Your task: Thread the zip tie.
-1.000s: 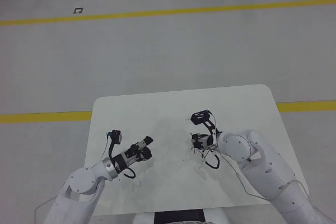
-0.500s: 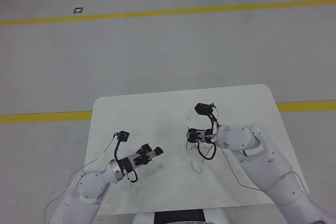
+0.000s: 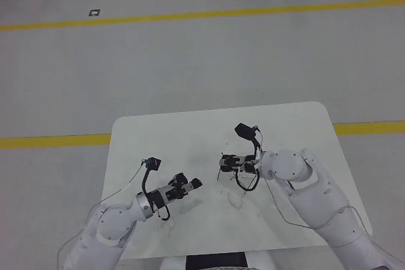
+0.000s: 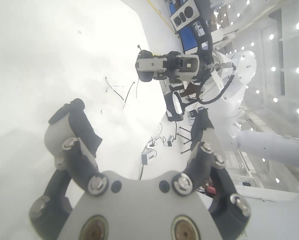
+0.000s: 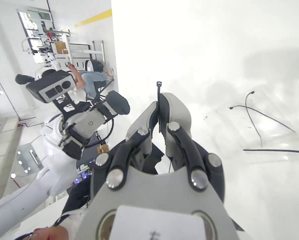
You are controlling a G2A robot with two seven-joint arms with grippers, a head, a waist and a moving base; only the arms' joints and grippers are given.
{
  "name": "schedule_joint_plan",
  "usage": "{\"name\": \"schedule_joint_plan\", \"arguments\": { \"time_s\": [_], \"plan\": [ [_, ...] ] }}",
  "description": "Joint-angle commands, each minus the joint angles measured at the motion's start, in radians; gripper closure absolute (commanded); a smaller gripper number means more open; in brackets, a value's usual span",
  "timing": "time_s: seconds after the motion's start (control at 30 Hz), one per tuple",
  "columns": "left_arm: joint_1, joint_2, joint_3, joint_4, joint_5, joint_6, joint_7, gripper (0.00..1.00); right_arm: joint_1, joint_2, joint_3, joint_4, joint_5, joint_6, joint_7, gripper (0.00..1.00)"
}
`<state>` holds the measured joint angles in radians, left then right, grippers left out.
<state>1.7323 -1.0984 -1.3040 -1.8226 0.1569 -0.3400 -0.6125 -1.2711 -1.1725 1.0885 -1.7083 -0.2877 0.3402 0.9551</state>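
My left pincer [image 3: 189, 182] [image 4: 139, 109] hangs over the near left part of the white table [image 3: 189, 135], tipped on its side and pointing across toward my other arm. Its two fingers [image 4: 74, 126] stand wide apart and there is nothing between them. Further along, between my two pincers, a few loose ties [image 4: 128, 95] [image 5: 249, 118] lie flat on the table, thin and black. Some cross one another and one lies apart from the rest. My right pincer [image 3: 224, 162] [image 4: 145, 68] [image 5: 159, 108] is held above the middle of the table, just beyond those ties, and it faces back toward the left one with a clear gap between us. It is clamped shut on the zip tie [image 5: 159, 93] [image 4: 137, 88], which is pinched between the two pads. The small square head pokes out past my fingertips, and the thin tail trails out the other side, down toward the table. The tie is up in the air in my grip, and I cannot tell whether its tail touches the table.
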Motion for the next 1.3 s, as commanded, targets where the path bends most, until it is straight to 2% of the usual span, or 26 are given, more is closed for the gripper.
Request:
{"name": "schedule_joint_plan", "arguments": {
  "time_s": [0.0,0.13,0.2,0.3,0.63,0.73,0.87,1.0,1.2,1.27],
  "plan": [
    [-0.015,0.000,0.026,-0.004,0.075,0.000,0.036,0.00,0.003,-0.005,0.004,0.028,0.047,0.000,-0.010,1.00],
    [-0.028,0.003,0.075,-0.007,0.140,0.000,0.125,0.00,0.007,-0.016,0.015,0.085,0.135,0.000,-0.038,1.00],
    [-0.032,0.005,0.101,0.001,0.148,0.000,0.180,0.00,0.009,-0.022,0.019,0.109,0.181,0.000,-0.054,1.00],
    [-0.045,0.010,0.130,0.012,0.161,0.000,0.226,0.00,0.010,-0.029,0.016,0.128,0.236,0.000,-0.063,1.00],
    [-0.045,0.010,0.130,0.012,0.161,0.000,0.226,0.00,0.009,-0.029,0.015,0.131,0.240,-0.001,-0.069,1.00],
    [-0.046,0.006,0.151,0.022,0.141,0.000,0.250,0.00,-0.002,-0.033,0.011,0.136,0.273,0.000,-0.105,1.00],
    [-0.064,0.004,0.188,0.032,0.244,0.000,0.326,0.00,-0.007,-0.039,0.006,0.165,0.333,0.000,-0.143,1.00],
    [-0.083,0.006,0.232,0.056,0.388,0.000,0.417,0.00,-0.003,-0.042,0.001,0.204,0.384,0.000,-0.174,1.00],
    [-0.106,0.010,0.282,0.102,0.502,0.000,0.562,0.00,0.001,-0.042,0.000,0.228,0.467,0.000,-0.205,1.00],
    [-0.108,0.010,0.288,0.106,0.510,0.000,0.575,0.00,0.003,-0.040,-0.001,0.225,0.484,0.000,-0.206,1.00]
  ]
}}
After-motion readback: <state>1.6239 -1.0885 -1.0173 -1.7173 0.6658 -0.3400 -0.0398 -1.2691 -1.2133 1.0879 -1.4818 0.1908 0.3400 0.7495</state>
